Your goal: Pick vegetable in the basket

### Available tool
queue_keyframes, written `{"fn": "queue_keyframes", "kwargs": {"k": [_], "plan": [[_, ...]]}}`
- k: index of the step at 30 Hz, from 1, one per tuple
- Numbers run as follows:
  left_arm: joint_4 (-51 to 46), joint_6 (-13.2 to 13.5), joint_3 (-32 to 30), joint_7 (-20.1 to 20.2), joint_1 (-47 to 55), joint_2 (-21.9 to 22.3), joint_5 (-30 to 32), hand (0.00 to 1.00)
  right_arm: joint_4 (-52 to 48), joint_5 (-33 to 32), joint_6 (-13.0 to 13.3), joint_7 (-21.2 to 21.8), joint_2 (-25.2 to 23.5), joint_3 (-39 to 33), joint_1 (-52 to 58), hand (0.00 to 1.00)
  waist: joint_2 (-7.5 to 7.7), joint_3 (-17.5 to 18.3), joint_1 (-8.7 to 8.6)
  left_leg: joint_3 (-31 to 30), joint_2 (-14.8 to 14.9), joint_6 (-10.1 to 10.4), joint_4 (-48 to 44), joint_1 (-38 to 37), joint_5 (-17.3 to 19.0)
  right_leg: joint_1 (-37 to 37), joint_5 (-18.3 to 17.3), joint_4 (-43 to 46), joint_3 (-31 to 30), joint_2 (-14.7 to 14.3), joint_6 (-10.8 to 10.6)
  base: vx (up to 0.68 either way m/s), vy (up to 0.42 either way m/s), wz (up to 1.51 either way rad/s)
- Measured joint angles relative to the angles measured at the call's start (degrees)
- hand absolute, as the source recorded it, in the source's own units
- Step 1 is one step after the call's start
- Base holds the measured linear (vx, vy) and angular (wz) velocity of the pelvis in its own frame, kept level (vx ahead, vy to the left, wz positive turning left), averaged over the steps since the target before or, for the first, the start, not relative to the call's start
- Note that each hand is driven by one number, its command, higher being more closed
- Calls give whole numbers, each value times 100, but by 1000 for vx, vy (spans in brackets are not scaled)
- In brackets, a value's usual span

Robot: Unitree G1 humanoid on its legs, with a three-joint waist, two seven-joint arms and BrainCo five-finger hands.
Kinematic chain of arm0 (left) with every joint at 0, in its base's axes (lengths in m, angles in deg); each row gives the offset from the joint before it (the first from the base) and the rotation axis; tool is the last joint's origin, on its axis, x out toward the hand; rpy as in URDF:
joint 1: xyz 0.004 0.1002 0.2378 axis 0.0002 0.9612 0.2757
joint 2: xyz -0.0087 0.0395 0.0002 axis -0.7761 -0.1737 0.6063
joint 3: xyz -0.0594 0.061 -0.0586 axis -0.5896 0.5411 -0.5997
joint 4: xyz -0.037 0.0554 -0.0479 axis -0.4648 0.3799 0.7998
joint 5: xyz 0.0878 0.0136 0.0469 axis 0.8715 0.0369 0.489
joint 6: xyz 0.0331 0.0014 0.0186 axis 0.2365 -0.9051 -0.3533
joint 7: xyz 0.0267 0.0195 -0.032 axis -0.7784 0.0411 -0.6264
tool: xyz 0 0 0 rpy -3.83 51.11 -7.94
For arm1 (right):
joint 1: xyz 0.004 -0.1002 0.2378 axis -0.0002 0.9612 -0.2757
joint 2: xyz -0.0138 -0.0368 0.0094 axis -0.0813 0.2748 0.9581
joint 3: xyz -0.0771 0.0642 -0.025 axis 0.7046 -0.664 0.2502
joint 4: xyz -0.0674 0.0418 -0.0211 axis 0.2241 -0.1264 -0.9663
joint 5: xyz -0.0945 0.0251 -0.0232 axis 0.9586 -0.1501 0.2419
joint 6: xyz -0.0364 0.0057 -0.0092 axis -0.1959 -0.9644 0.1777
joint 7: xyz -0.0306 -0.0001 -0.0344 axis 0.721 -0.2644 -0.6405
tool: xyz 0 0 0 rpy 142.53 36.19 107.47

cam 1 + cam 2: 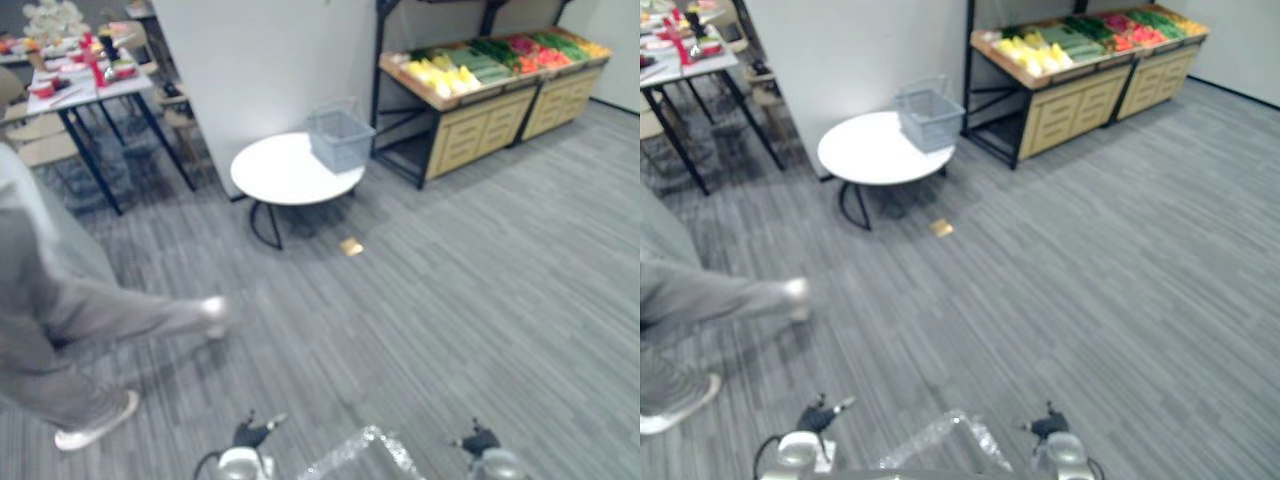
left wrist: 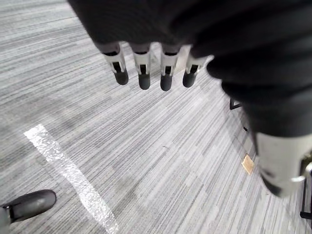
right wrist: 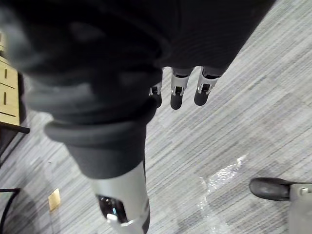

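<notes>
While both arms hang low over the grey carpet floor [image 1: 480, 300], neither robot hand touches or holds anything. The left robot hand [image 2: 142, 63] has its fingers straight and spread in a loose row, thumb set well apart from them, with bare floor past the tips. The right robot hand [image 3: 176, 92] is likewise wide, its fingers straight and pointing down at the floor.

Vegetables [image 1: 478, 60] lie in rows of yellow, green and red on the sloped top of a wooden produce stand [image 1: 470, 130] against the far wall, well apart from both hands. A grey basket [image 1: 340, 137] stands upright at the far right edge of a round white tabletop [image 1: 285, 175], between the wall and the produce stand's near end. The basket looks empty.

A small tan square [image 1: 350, 246] lies on the floor just in front of the tabletop. A silvery tape strip [image 2: 73, 175] crosses the floor below the hands. A person [image 1: 60, 310] in grey strides past on the left.
</notes>
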State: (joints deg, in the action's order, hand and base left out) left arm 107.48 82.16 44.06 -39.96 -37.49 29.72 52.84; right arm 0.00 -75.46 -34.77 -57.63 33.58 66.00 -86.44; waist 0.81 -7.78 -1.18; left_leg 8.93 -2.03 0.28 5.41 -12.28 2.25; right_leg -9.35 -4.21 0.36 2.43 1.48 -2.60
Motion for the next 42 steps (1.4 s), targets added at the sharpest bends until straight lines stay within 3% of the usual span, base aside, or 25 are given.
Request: {"fn": "queue_keyframes", "kwargs": {"k": [24, 36, 39, 40, 41, 42], "plan": [[-73, -14, 18, -48, 257, 130, -1, 0, -254, -27, 27, -19, 4, -70, 244, 0, -14, 1, -27, -6, 73, 12, 1, 211, 18, 235, -36, 83, 61, -61, 47, -17, -34, 1], [-192, -14, -349, -51, 179, -275, -10, 0, -575, -18, -3, -4, 380, -355, 78, 0, -86, -6, -33, 121, 151, 161, -2, 326, 124, 619, -389, 605, 7, -116, 154, 41, -38, -3], [-255, -13, -648, -51, 92, -521, -28, 0, -873, -15, 4, 24, 463, -337, 96, 0, -29, -78, -37, 228, 311, 295, -1256, 893, 801, 824, -745, 1014, -35, -117, 277, 46, -84, -4], [-320, -5, -736, -52, 81, -583, -46, 0, -933, -15, 6, 43, 540, -314, 126, 0, -18, -126, -36, 354, 444, 385, -2023, 1192, 1005, 804, -856, 1100, -21, -138, 325, 39, -108, 11], [-421, -7, -804, -52, 42, -666, -52, 0, -1064, -16, -3, 77, 686, -314, 175, 0, 2, -260, -36, 476, 715, 446, -3605, 1789, 1067, 682, -983, 1209, 22, -160, 370, 36, -87, 9], [-496, -6, -841, -53, 54, -657, -55, 0, -1201, -20, 3, 84, 773, -314, 234, 0, -35, -318, -28, 474, 867, 448, -4215, 2024, 1009, 601, -1037, 1256, 16, -201, 384, 125, -75, -1]]}}
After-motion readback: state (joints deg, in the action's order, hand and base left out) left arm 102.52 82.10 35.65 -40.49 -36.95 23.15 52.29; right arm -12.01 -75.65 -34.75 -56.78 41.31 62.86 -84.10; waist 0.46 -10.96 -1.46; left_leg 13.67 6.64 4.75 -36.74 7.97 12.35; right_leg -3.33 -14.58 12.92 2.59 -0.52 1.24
